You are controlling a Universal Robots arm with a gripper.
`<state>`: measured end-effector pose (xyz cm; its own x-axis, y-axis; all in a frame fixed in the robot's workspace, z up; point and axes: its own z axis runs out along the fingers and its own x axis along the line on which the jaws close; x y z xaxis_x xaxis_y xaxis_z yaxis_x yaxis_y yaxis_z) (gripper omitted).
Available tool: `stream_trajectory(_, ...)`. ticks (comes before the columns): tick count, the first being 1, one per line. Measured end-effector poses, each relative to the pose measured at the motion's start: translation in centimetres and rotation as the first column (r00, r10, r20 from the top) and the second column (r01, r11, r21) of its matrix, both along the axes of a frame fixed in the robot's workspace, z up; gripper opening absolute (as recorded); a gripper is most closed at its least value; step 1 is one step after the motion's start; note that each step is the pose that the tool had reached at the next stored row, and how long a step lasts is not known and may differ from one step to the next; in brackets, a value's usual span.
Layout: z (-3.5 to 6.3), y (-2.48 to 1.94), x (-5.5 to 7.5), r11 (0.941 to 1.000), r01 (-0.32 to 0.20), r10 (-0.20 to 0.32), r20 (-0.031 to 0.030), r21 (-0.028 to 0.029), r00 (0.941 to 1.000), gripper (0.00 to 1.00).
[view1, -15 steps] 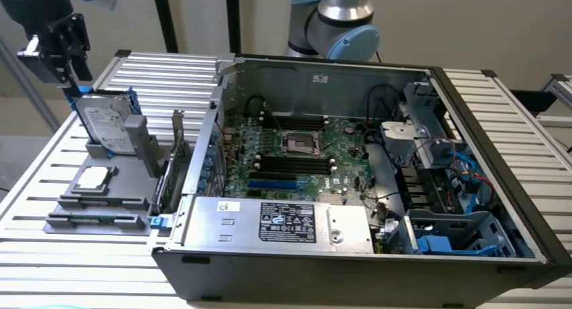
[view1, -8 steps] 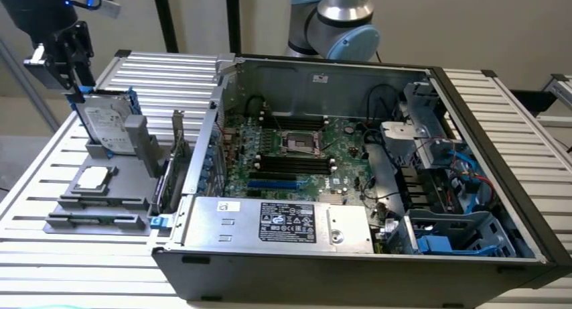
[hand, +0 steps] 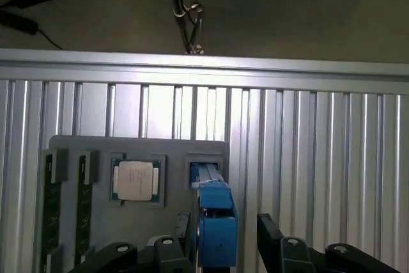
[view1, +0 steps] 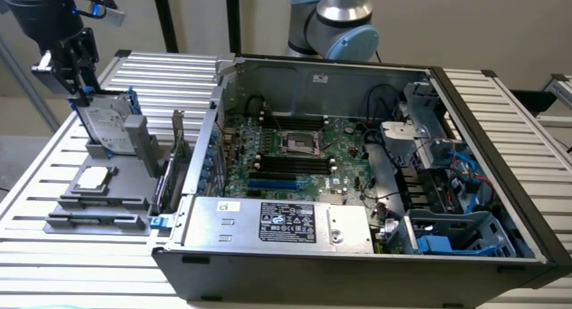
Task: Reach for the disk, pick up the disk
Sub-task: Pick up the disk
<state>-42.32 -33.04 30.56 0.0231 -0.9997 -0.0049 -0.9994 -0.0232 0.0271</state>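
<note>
The disk (view1: pixel 107 125), silver-grey with a white label and blue rails, stands on edge, leaning a little, in a slot of the grey fixture (view1: pixel 98 205) at the exterior view's left. My gripper (view1: pixel 79 89) comes down over its top end. In the wrist view the disk's blue rail (hand: pixel 216 222) runs up from the slot between my two black fingers (hand: pixel 268 231). The gripper (hand: pixel 223 229) is open, with a gap on each side of the rail, wider on one side.
A square processor chip (view1: pixel 94 179) (hand: pixel 135 180) lies in the fixture beside the disk's slot, with memory sticks (hand: pixel 50 202) farther along. An open computer case (view1: pixel 358 155) with a blue drive cage (view1: pixel 456 235) stands to the exterior view's right. The ribbed metal table (hand: pixel 307 132) carries everything.
</note>
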Motion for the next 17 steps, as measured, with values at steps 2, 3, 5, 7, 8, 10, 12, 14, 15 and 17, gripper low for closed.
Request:
stream_trajectory(2, -0.2, 0.0, -0.1, 1.0, 0.004, -0.004, -0.0001, 0.0, 1.0, 0.54)
stream_trajectory(3, -0.29, 0.0, -0.1, 1.0, 0.006, -0.006, -0.0001, 0.0, 1.0, 0.54)
stream_trajectory(5, -0.47, 0.0, -0.2, 0.9999, 0.011, -0.011, -0.0003, -0.0001, 0.9999, 0.54)
stream_trajectory(7, -0.67, -0.02, -0.3, 0.9999, 0.017, -0.017, 0.0, 0.0, 0.9999, 0.54)
stream_trajectory(8, -0.76, -0.06, -0.3, 0.9998, 0.019, -0.019, 0.0, 0.0001, 0.9998, 0.54)
stream_trajectory(10, -0.86, -0.11, -0.3, 0.9998, 0.021, -0.021, -0.0001, 0.0, 0.9998, 0.54)
stream_trajectory(12, -0.92, -0.23, -0.3, 0.9997, 0.023, -0.023, -0.0002, -0.0001, 0.9997, 0.54)
stream_trajectory(14, -0.98, -0.26, -0.3, 0.9997, 0.024, -0.024, -0.0001, 0.0, 0.9997, 0.54)
stream_trajectory(15, -1.01, -0.26, -0.3, 0.9997, 0.025, -0.025, -0.0002, -0.0001, 0.9997, 0.54)
stream_trajectory(17, -1.11, -0.27, -0.3, 0.9997, 0.025, -0.025, 0.0, 0.0, 0.9997, 0.54)
